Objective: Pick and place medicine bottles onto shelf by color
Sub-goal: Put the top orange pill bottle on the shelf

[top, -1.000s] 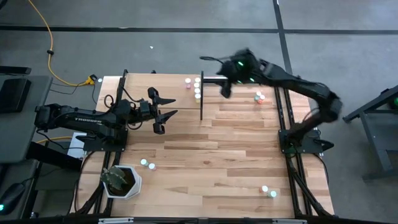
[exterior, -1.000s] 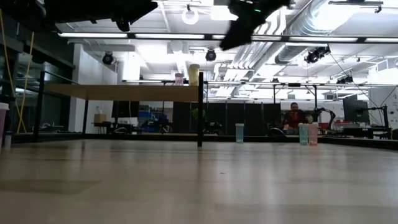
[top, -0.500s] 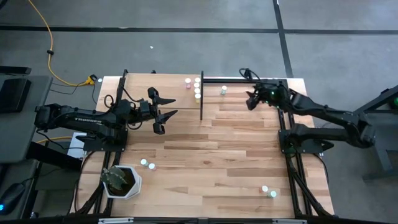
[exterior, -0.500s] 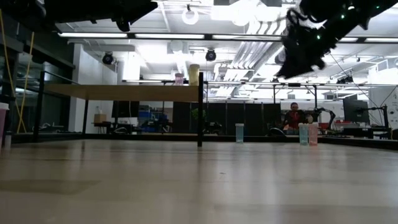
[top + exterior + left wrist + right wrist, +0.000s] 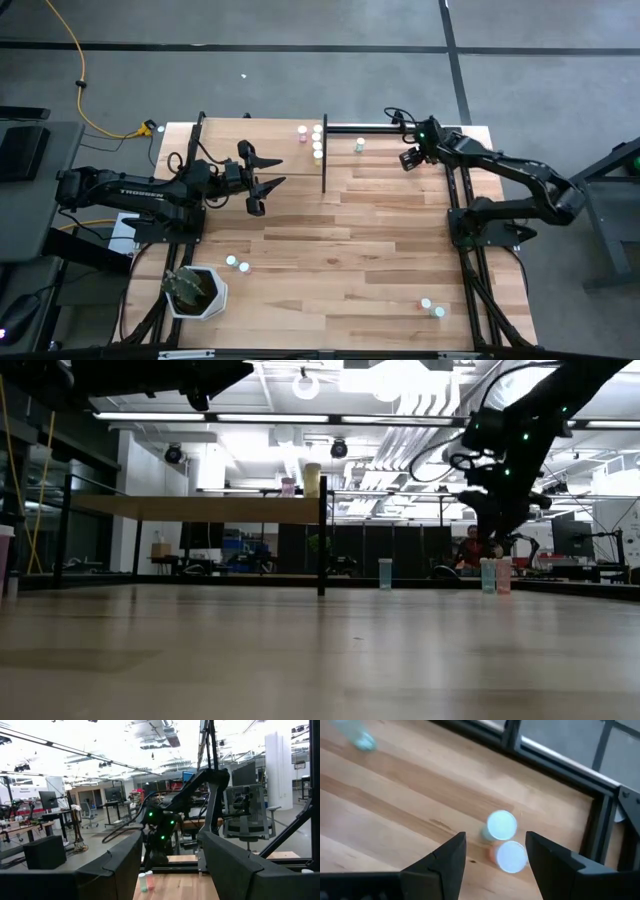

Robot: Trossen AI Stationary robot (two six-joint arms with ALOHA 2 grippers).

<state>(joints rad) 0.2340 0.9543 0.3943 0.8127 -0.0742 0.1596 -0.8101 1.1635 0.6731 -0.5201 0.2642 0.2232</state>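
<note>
Two medicine bottles (image 5: 431,306) stand at the bench's (image 5: 350,250) near edge, well apart from the shelf (image 5: 290,160) on its right-hand side. Another pair (image 5: 237,264) sits near-left of it beside a potted plant (image 5: 195,290). None of these has been handled.

The left pincer (image 5: 265,180) hangs over the shelf board with its jaws wide and empty. It has not moved over the last second.

On the shelf's far right end stands a short row of bottles (image 5: 317,142), with a pinkish one (image 5: 302,130) beside it. One blue-green bottle (image 5: 359,146) stands on the bench just right of the shelf post.

The one change concerns the right arm. A second ago its pincer was high by the shelf's far right corner. It has since swung away to the right and come down. The right pincer (image 5: 408,158) now hangs over the far right part of the bench, well right of the shelf. Its jaws are wide and it holds nothing.

The right wrist view shows a blue-green bottle (image 5: 501,825) and an orange bottle (image 5: 510,856) touching each other, framed between the fingers (image 5: 447,857).

Judgement: the arm is lining up its next pick. The two bottles stand so close that closing on one risks toppling the other.
</note>
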